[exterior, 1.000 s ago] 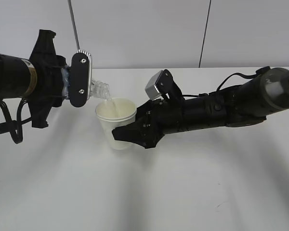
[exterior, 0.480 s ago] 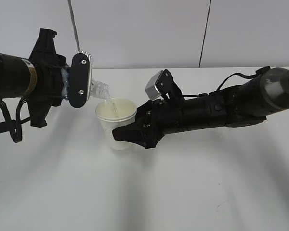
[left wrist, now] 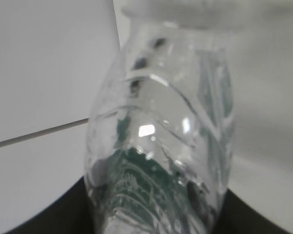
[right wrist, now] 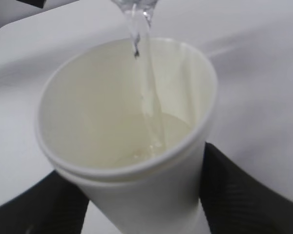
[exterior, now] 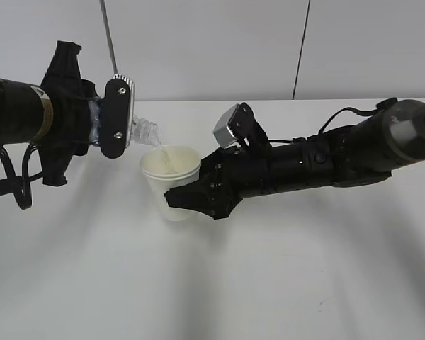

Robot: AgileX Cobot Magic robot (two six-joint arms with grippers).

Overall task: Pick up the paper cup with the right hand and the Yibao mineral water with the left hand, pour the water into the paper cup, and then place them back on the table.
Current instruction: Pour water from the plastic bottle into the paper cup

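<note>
White table (exterior: pixel 283 283) w/ two black robot arms. Right gripper (exterior: pixel 188 193) is clasping paper cup (exterior: pixel 171 183) near table centre. Left gripper (exterior: pixel 108 118) is gripping tilted water bottle (exterior: pixel 143 131) just above-left of cup, pouring a thin stream in.

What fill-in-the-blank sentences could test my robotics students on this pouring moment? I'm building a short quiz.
1. The left pincer holds the clear ____ tipped over toward the cup.
2. A thin stream of ____ falls into the paper cup.
3. The right pincer grips the cup, which stands ____ rather than tilted.
4. Behind both arms lies a plain ____ table.

Missing words: bottle; water; upright; white
</note>
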